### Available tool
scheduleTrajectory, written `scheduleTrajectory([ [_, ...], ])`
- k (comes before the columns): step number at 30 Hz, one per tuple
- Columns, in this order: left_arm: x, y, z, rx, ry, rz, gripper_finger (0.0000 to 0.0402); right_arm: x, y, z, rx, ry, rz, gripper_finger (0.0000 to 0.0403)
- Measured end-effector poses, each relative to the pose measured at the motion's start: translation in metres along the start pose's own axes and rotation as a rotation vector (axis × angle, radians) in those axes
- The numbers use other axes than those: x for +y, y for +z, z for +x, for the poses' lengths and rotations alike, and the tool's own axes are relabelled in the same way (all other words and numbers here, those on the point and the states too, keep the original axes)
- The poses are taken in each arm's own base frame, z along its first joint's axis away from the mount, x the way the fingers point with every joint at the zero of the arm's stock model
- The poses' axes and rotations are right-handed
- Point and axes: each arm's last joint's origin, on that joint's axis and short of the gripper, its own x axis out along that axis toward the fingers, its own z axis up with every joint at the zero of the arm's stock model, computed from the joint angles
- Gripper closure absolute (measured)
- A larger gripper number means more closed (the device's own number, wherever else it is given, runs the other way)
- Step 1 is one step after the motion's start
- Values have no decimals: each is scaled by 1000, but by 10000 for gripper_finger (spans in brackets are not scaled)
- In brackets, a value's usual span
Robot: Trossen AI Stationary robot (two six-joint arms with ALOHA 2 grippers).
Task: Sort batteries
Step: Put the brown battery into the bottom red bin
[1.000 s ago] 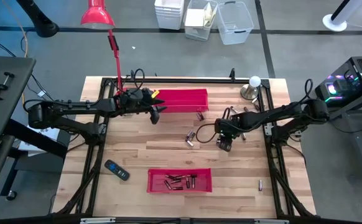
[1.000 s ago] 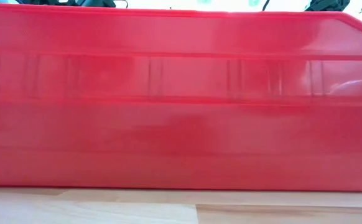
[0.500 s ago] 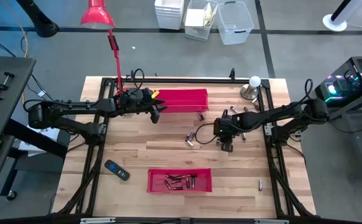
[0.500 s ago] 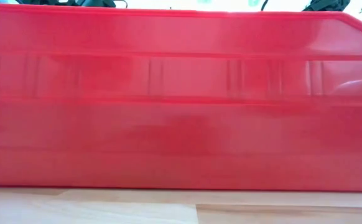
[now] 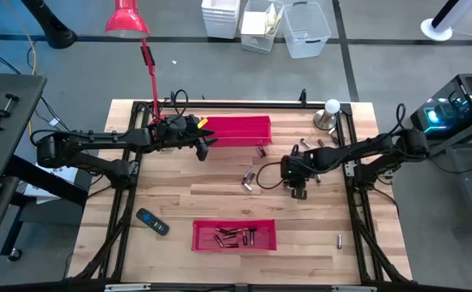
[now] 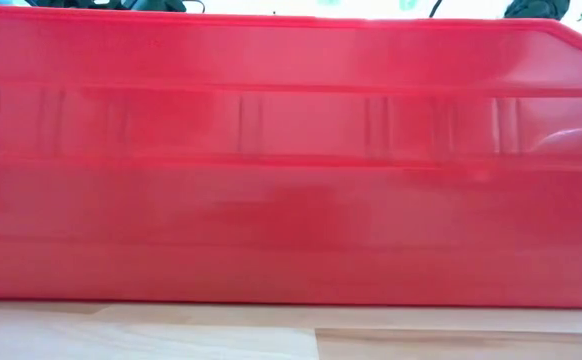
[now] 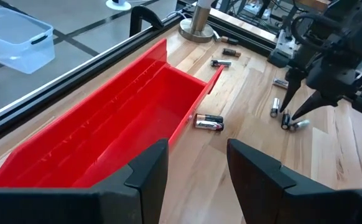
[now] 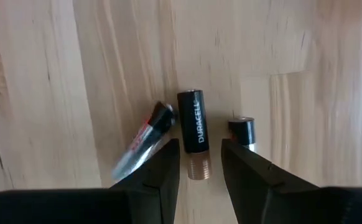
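Batteries lie loose on the wooden table. A group of three (image 5: 249, 179) sits mid-table, and in the right wrist view it is a black, copper-ended battery (image 8: 193, 132) with one on each side. My right gripper (image 5: 298, 192) is open and points down over them (image 8: 199, 155). Its fingertips stand either side of the copper end; I cannot tell whether they touch it. My left gripper (image 5: 206, 148) is open and hovers at the near left end of the far red tray (image 7: 106, 130), which holds nothing. The near red tray (image 5: 233, 235) holds several batteries.
Two batteries lie beside the far tray's right end. More lie near the metal stand with a white ball (image 5: 331, 113), and one is at the near right (image 5: 339, 240). A black handset (image 5: 152, 221) is at the near left. A red tray wall (image 6: 291, 160) fills the low view.
My right gripper has closed partway, staying open over the three batteries. Nothing else has moved.
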Motion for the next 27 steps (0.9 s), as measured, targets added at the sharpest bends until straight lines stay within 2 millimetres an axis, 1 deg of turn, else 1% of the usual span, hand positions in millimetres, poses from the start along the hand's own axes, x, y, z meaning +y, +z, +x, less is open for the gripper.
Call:
scheduleTrajectory([
  [8, 0, 0, 0, -1, 4, 0, 245, 0, 0, 1, 0, 0, -16, 290],
  [17, 0, 0, 0, -1, 4, 1, 245, 1, 0, 20, 75, 0, -42, 291],
  [19, 0, 0, 0, -1, 4, 1, 245, 1, 0, 21, 79, -1, -33, 303],
  [20, 0, 0, 0, -1, 4, 1, 245, 1, 0, 21, 83, -2, -21, 315],
  [23, 0, 0, 0, -1, 4, 2, 245, 1, -3, 18, 99, -3, 22, 367],
  [27, 0, 0, 0, -1, 6, 2, 245, 0, -5, 5, 106, -20, 99, 368],
])
